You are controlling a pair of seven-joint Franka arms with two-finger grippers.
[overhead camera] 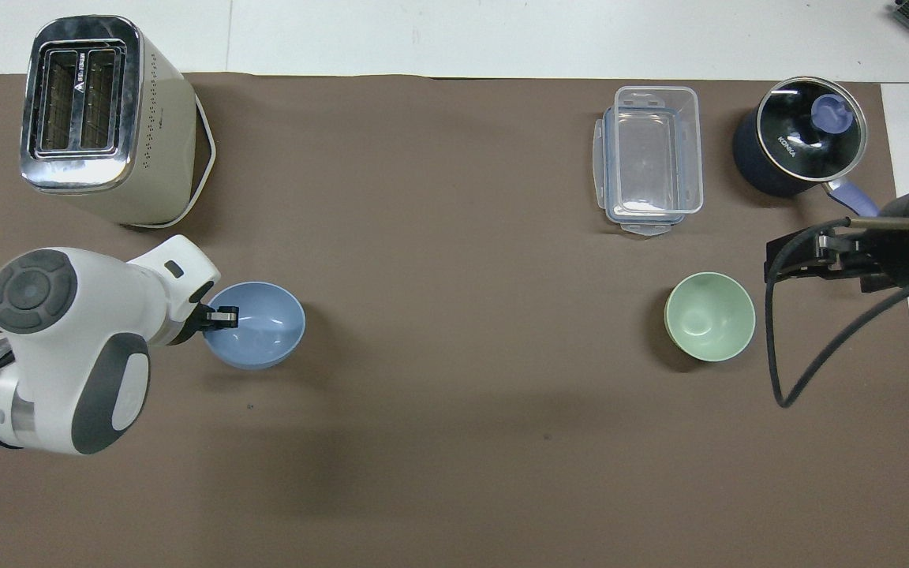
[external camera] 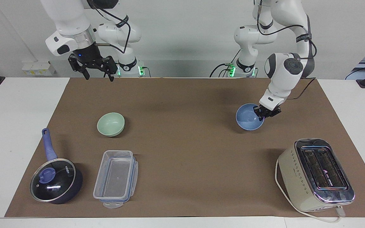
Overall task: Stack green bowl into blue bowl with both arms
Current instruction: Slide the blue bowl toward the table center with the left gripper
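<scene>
We have the blue bowl (external camera: 249, 117) pinched by its rim in our left gripper (external camera: 264, 113), fingers closed on the edge that faces the left arm's end of the table. The bowl is tilted and seems just lifted off the brown mat (external camera: 185, 152); in the overhead view it sits at about nine o'clock of the mat's middle, with the toaster (overhead camera: 99, 118) farther from us at roughly eleven o'clock of the bowl.

The green bowl (external camera: 111, 124) rests upright on the mat toward the right arm's end, at about three o'clock in the overhead view, untouched. The clear container (overhead camera: 649, 160) and the lidded saucepan (overhead camera: 800, 146) lie farther from us than it does. Our right gripper (external camera: 95, 70) waits in the air above the right arm's end of the mat, fingers spread wide and holding nothing.

We judge the step in hand to be carrying the blue bowl toward the middle of the mat. Next we need to set it down level and let go, then bring the right gripper onto the green bowl's rim.
</scene>
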